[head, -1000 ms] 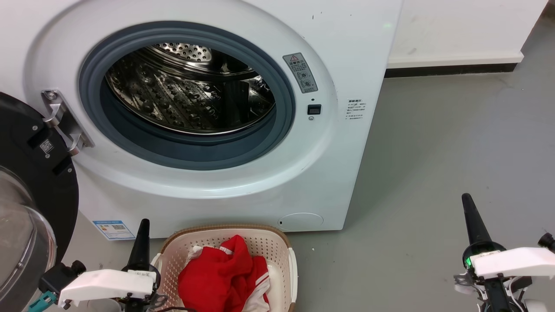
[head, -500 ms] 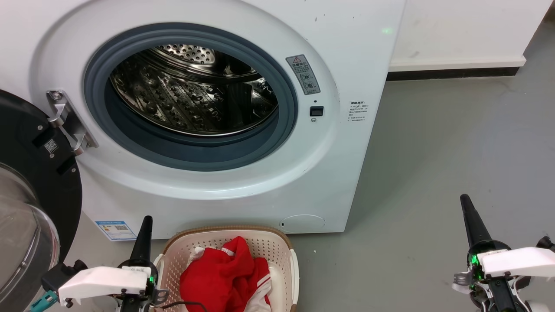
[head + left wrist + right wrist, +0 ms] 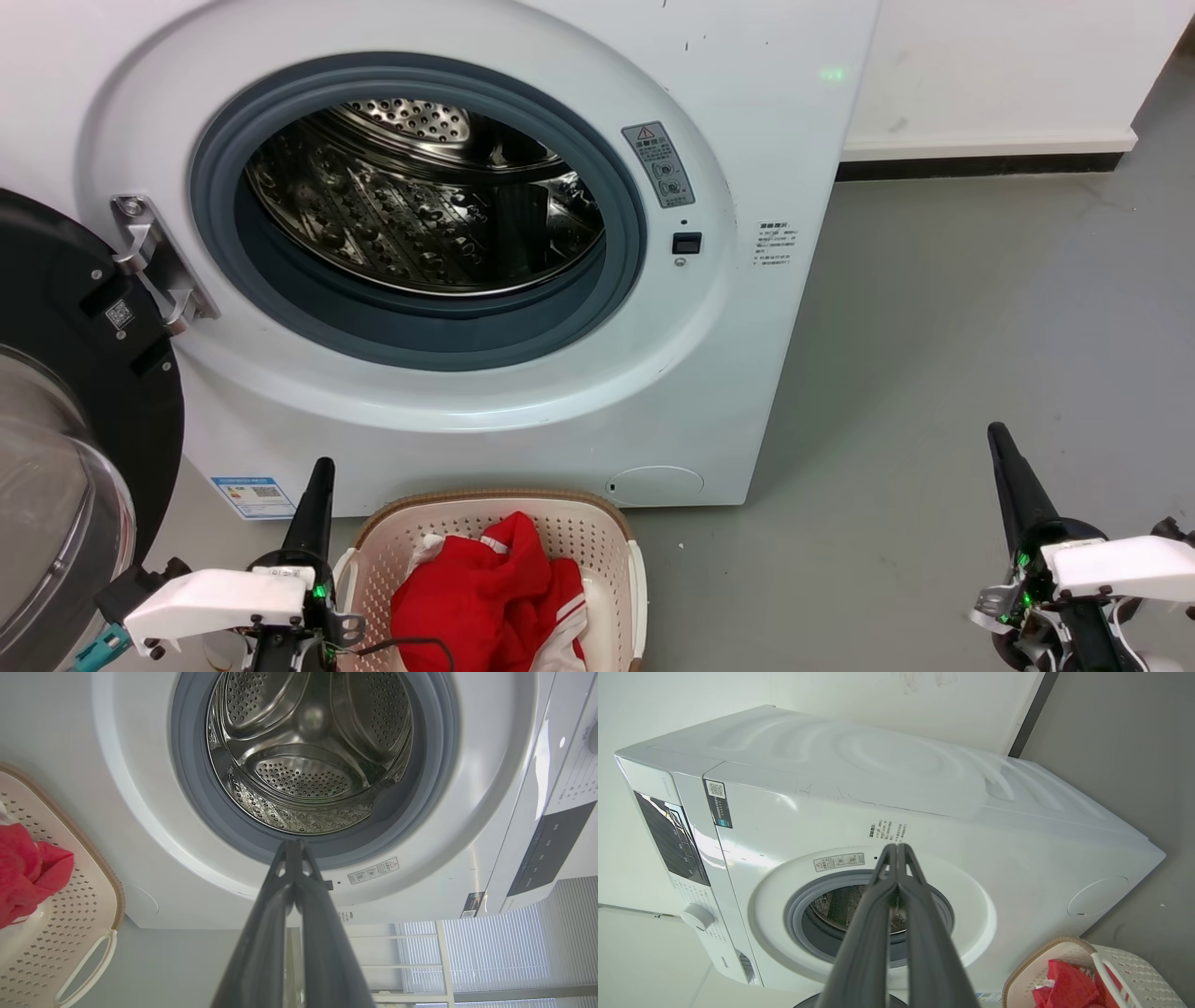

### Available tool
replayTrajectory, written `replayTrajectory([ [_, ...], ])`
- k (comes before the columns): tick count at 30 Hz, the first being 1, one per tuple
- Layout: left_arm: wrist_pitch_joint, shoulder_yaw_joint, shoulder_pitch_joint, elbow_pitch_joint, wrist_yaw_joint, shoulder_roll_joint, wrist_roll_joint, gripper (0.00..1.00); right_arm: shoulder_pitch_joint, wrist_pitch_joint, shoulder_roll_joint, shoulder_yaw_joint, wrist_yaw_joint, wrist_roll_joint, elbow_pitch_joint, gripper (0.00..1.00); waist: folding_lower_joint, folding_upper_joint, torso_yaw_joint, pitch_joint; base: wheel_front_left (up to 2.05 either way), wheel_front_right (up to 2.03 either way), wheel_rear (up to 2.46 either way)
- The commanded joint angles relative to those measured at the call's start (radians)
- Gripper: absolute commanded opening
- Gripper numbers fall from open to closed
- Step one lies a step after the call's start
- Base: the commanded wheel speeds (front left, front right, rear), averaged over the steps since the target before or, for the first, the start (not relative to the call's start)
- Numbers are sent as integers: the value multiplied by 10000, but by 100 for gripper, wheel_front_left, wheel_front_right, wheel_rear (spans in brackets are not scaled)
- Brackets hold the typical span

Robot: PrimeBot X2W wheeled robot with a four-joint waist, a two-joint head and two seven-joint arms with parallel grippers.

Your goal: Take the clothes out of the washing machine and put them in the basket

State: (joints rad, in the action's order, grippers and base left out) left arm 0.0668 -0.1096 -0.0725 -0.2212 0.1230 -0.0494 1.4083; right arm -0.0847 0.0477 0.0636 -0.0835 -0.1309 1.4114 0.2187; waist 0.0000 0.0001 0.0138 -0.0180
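As befits a job likely finished, shows the washing machine (image 3: 747, 373) bare inside, the clothes (image 3: 476, 597) heaped in the near basket (image 3: 597, 527), left gripper (image 3: 320, 476) and right gripper (image 3: 1001, 448) held up, fingertips together, empty.

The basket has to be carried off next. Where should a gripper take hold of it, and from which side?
Probably the white side handle of the basket, from the robot's right with the right gripper: it is an open loop standing off the wall, a finger could hook through, and the red clothes leave it uncovered.
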Motion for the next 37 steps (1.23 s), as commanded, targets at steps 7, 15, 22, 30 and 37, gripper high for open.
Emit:
replayTrajectory([
  [7,169,-54,-237,-78,62,-13,696,0,-256,184,34,-52,2,746,71,0,0,-1,-38,41,0,0,0],
  [15,323,-61,-346,-162,76,-13,1311,0,-221,350,21,-95,2,1391,171,0,0,-1,-80,86,0,0,0],
  [22,436,-64,-402,-215,87,-12,1736,0,-253,465,11,-119,3,1844,234,0,0,-1,-111,119,0,0,0],
  [30,518,-66,-401,-257,97,-13,2049,0,-272,568,-5,-144,3,2161,275,0,0,-1,-138,149,0,0,0],
  [37,518,-65,-400,-256,97,-11,2050,0,-267,560,-20,-159,3,2139,275,0,0,-1,-138,149,0,0,0],
])
